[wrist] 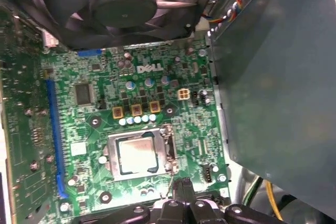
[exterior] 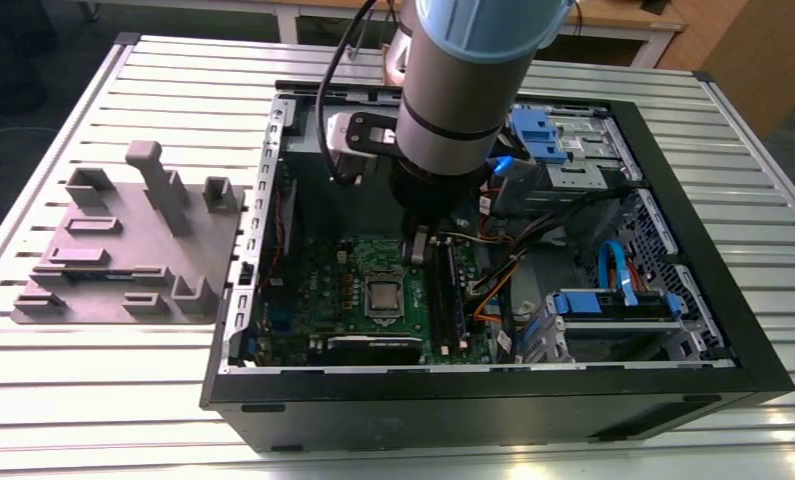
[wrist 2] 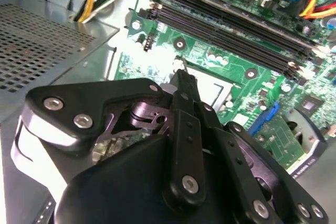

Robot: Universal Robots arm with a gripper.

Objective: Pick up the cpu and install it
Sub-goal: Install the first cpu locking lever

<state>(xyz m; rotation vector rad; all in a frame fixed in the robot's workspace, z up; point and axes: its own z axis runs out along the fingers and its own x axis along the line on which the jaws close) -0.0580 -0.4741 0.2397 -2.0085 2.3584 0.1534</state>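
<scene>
cpu (wrist: 137, 154) in socket (wrist: 108, 157) (on motherboard (wrist: 89, 129)) | fingers (wrist: 184, 186) closed, just beside it, not touching

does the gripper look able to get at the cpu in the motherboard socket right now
Probably yes: the cpu lies with its top exposed in its socket, nothing over it, and the gripper hangs close beside the socket inside the open case.
</scene>
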